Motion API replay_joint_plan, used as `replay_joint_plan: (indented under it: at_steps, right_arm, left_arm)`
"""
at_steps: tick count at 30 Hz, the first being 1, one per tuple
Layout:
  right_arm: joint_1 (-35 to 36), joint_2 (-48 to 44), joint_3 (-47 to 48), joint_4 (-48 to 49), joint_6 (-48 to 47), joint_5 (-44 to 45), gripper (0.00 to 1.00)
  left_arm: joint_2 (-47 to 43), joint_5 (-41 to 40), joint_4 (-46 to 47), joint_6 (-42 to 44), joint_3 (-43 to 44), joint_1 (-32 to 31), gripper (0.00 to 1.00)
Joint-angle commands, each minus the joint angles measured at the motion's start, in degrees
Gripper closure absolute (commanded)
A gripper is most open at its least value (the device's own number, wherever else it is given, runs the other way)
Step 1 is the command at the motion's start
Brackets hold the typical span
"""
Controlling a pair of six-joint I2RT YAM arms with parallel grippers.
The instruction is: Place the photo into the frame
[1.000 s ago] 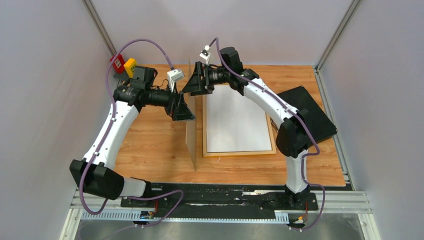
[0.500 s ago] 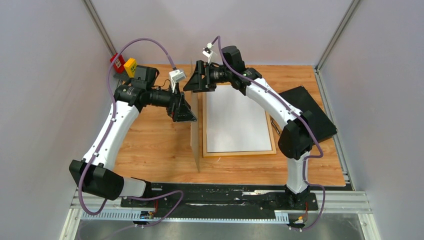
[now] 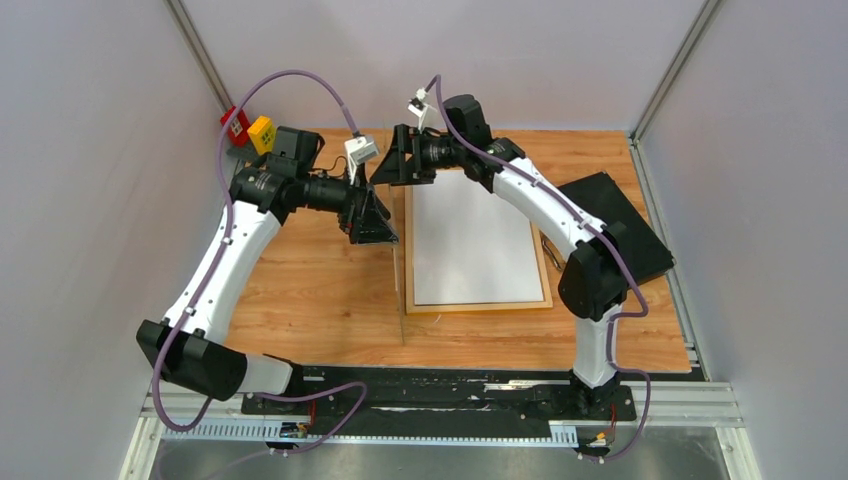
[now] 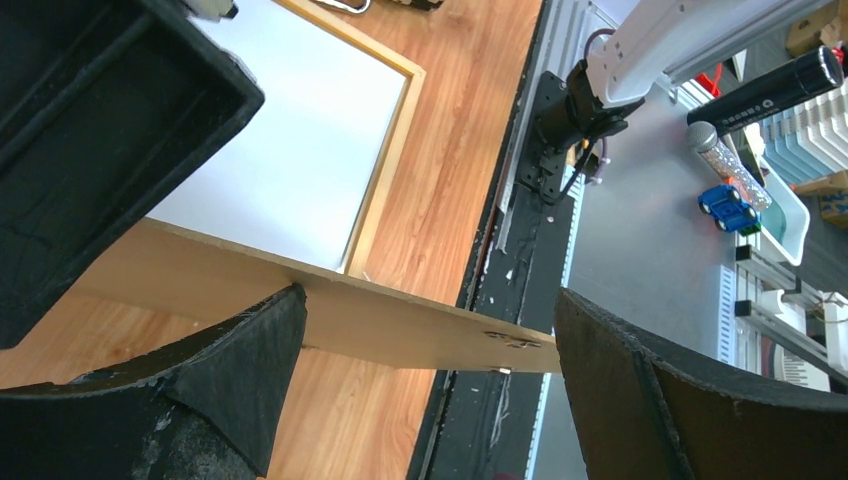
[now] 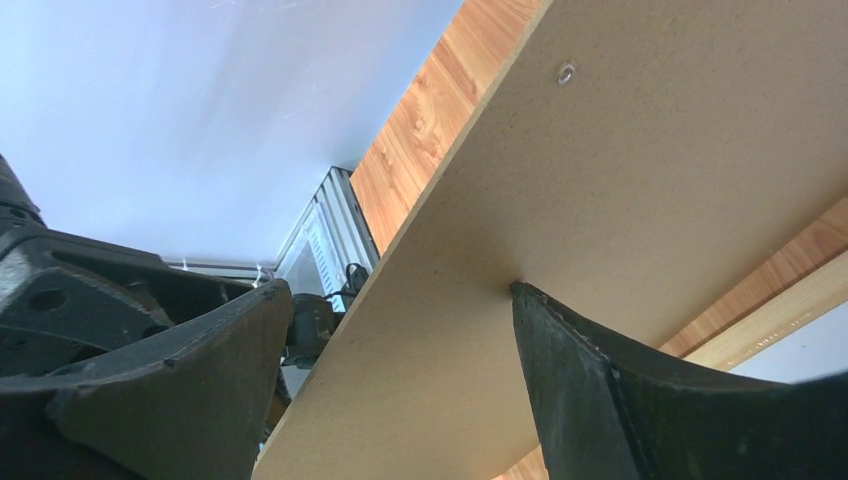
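The frame (image 3: 478, 304) lies flat on the table, light wood rim up. The photo (image 3: 470, 235) rests inside it, white back up. In the left wrist view the photo (image 4: 290, 140) and the frame's rim (image 4: 385, 170) also show. A brown hardboard panel (image 3: 401, 290) stands on edge along the frame's left side, nearly upright. My left gripper (image 3: 378, 222) is open at the panel's left; the panel (image 4: 400, 320) touches one fingertip (image 4: 285, 310). My right gripper (image 3: 395, 168) is open at the panel's far end, and the panel (image 5: 600, 200) leans on one finger (image 5: 560, 330).
A black case (image 3: 620, 225) sits at the right of the table, right of the frame. Red and yellow blocks (image 3: 248, 128) are at the back left corner. A black rail (image 3: 450, 385) runs along the near edge.
The hardboard panel has swung from leaning right to nearly upright, toward the frame. My left gripper has followed it slightly to the right. Both grippers stay open.
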Motion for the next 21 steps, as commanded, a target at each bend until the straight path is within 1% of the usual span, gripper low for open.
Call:
replay_joint_plan:
  at_steps: [1,11,18,21]
  right_arm:
    - [0.0,-4.4,-0.6,-0.5,-3.0,2.3,0.16]
    - [0.0,-7.1,-2.3,-2.3,-6.8,7.0,0.16]
    - [0.0,-8.9,-4.4,-4.0,-9.5,10.4,0.16]
    - [0.0,-9.7,-5.3,-4.5,-10.4,11.2,0.16]
  left_arm:
    - [1.7,0.9,0.8,0.3,3.8,-1.6,0.0]
    - [4.5,-2.4,1.3,0.1,4.9,-3.7,0.0]
    - [2.9,-5.4,1.6,0.5,4.0,-3.8,0.0]
    - [2.5,-5.3,2.2,0.3,3.4,-3.7,0.0]
